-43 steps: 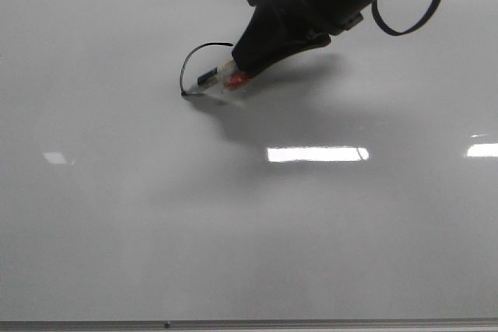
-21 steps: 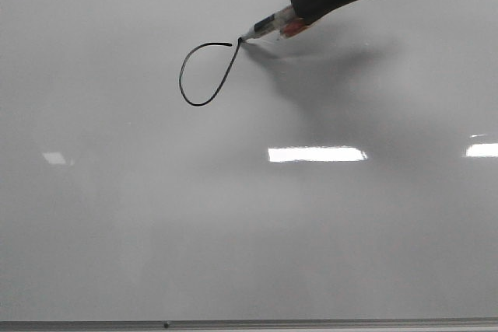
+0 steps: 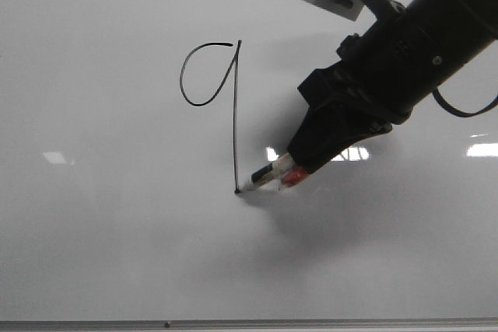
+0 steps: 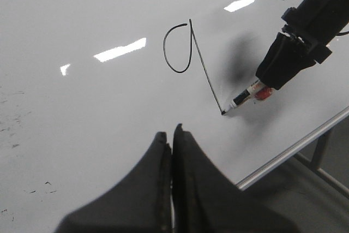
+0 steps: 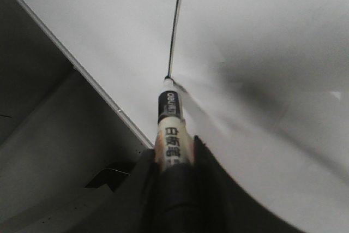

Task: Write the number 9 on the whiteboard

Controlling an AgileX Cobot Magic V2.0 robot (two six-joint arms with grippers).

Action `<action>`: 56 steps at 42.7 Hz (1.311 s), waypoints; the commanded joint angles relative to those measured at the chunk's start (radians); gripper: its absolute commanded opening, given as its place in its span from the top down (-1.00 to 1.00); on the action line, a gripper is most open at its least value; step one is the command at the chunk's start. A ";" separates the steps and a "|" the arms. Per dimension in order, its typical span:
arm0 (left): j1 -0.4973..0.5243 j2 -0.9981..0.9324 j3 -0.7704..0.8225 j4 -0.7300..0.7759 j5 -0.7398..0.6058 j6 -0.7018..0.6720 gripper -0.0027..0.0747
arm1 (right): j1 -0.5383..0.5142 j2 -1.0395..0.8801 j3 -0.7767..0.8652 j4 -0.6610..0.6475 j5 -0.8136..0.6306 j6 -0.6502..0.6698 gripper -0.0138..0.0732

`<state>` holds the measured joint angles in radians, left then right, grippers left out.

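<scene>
At the foot of the long straight stem, the white-barrelled black-tipped marker (image 3: 264, 178) touches the large glossy grey-white whiteboard (image 3: 101, 231), clamped in the black right tool (image 3: 299, 167). The thin black hand-drawn number 9 (image 3: 222, 99) looks complete: oval loop above, stem below. The finish should be a clean straight lift off the surface (any sideways drag would leave a tail). The left tool (image 4: 172, 151) hangs pressed together, holding nothing, well apart from the figure.
</scene>
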<state>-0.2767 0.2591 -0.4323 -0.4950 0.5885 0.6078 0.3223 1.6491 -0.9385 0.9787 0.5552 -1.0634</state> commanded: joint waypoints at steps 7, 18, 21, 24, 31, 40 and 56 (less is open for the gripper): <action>0.000 0.012 -0.029 -0.033 -0.034 -0.009 0.97 | 0.016 -0.211 -0.023 0.013 0.103 -0.047 0.82; 0.000 0.209 -0.145 -0.037 0.082 0.221 -0.03 | 0.120 -0.368 -0.074 -0.080 0.142 -0.257 0.82; 0.000 0.344 -0.197 -0.061 0.126 0.336 -0.37 | 0.168 -0.366 -0.101 -0.126 0.143 -0.269 0.82; -0.011 0.452 -0.243 -0.085 0.143 0.427 -0.39 | 0.212 -0.363 -0.119 -0.160 0.137 -0.269 0.82; -0.152 0.624 -0.352 -0.064 0.133 0.439 -0.26 | 0.311 -0.363 -0.135 -0.196 0.127 -0.269 0.82; -0.358 0.745 -0.412 -0.003 0.138 0.439 -0.25 | 0.380 -0.363 -0.135 -0.197 0.132 -0.269 0.82; -0.382 0.790 -0.416 0.005 0.103 0.439 0.21 | 0.425 -0.363 -0.135 -0.194 0.134 -0.269 0.82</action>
<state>-0.6505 1.0602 -0.8093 -0.4583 0.7486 1.0462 0.7459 1.3128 -1.0379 0.7537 0.7124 -1.3227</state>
